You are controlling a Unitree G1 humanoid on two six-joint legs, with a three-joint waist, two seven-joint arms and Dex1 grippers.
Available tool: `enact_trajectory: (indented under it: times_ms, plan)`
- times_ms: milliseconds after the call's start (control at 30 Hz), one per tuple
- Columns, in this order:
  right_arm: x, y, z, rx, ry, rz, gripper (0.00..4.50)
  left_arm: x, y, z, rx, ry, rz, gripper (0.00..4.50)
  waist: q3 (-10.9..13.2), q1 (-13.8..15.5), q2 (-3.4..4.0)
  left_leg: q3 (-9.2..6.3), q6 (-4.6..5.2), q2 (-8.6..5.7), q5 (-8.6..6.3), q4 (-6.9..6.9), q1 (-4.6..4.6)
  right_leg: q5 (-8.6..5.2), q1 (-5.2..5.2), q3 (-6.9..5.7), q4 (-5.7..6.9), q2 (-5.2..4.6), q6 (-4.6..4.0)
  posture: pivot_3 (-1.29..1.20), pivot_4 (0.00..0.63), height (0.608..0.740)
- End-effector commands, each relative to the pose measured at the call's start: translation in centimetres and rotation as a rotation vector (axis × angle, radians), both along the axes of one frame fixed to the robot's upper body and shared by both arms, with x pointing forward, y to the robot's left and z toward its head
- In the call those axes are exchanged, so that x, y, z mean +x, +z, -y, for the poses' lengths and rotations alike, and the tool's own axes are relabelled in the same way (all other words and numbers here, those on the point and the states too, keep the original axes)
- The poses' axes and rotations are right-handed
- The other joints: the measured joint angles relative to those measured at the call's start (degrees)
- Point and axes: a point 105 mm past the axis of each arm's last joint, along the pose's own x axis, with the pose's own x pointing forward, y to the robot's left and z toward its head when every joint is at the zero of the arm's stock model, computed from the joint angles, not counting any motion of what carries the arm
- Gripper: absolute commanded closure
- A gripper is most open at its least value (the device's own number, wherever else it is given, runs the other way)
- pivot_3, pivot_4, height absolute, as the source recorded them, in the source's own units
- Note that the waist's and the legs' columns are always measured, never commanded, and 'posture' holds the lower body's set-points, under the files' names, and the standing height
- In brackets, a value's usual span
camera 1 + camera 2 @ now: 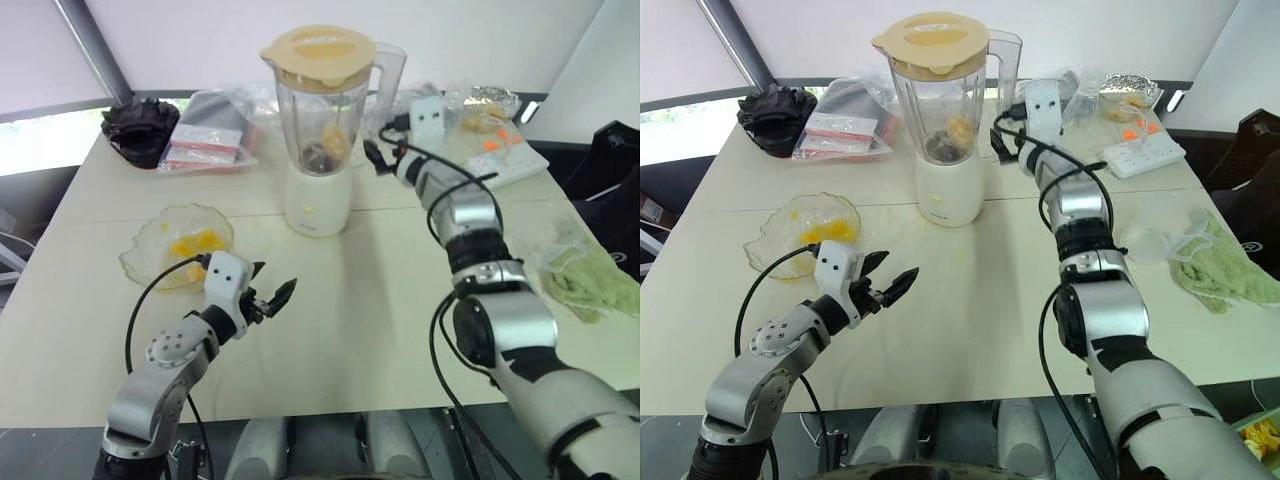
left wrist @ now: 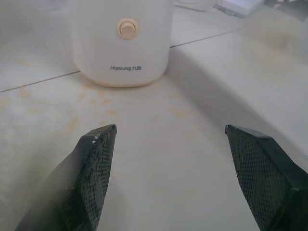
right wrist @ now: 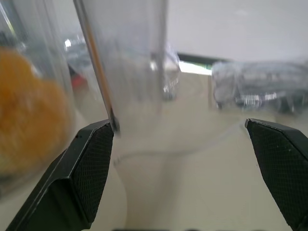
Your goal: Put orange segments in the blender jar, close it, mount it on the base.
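blender jar (image 1: 322, 110): it is sitting on top of the base (image 1: 317, 198), near the far middle of the table (image 1: 380, 330). the handle side is facing the right arm.
lid (image 1: 318, 53): the flat cream lid is lying on the jar's mouth, so the jar is looking closed.
orange segments (image 1: 335, 142): some yellow-orange pieces are showing inside the jar, low down by the dark blade. more are lying in the crinkled clear dish (image 1: 150, 240), which is well apart from the jar on the robot's left.
right gripper (image 3: 180, 139): its two black fingers are standing wide apart right by the jar's handle, holding nothing. the clear handle is showing between them and close to one finger.
left gripper (image 1: 272, 297): it is hanging open over the bare table in front of the base, holding nothing.
step now: i am thinking the jar is already filled, closed and mounted, and the right hand is letting it be.
next move: i am guessing the right arm is needing to pull straight back from the handle, slowly, so it is not bumping or tipping the jar.
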Motion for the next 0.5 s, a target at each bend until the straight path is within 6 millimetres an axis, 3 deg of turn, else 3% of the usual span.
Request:
enact_trajectory:
  times_ms: [33,133,267,500]
  plan:
    - [-4.7,0.4,1.0,-0.027,0.272,-0.003,0.03,0.1,2.4,-0.9,-0.013,0.019,0.074,0.74,0.0,0.41,0.0,-0.04,0.0,0.01,0.0,0.0,-0.01,0.0,0.03,-0.03,-0.02,0.0,0.0,0.0,0.15,0.74]
    - [-10.0,0.1,1.9,-0.089,0.518,-0.027,0.03,0.2,3.2,-1.8,-0.01,0.046,0.1,0.74,0.0,1.05,0.0,-0.16,0.06,0.03,-0.04,0.02,-0.05,-0.03,0.13,-0.16,-0.15,-0.02,0.04,0.0,0.15,0.74]
    - [-14.3,1.4,3.4,-0.113,0.671,-0.031,0.03,0.0,4.0,-2.6,-0.007,0.074,0.125,0.74,0.04,-0.45,0.03,0.0,0.08,0.04,-0.05,0.04,0.09,-0.04,0.14,0.03,-0.19,-0.01,0.04,0.0,0.15,0.74]
    - [-16.9,2.5,5.7,-0.074,0.676,-0.06,0.03,-0.7,5.3,-3.2,-0.022,0.091,0.145,0.74,0.03,0.13,-0.09,0.02,0.07,0.16,-0.05,0.12,0.61,-0.17,0.76,-0.05,-0.22,0.16,-0.25,0.0,0.15,0.74]
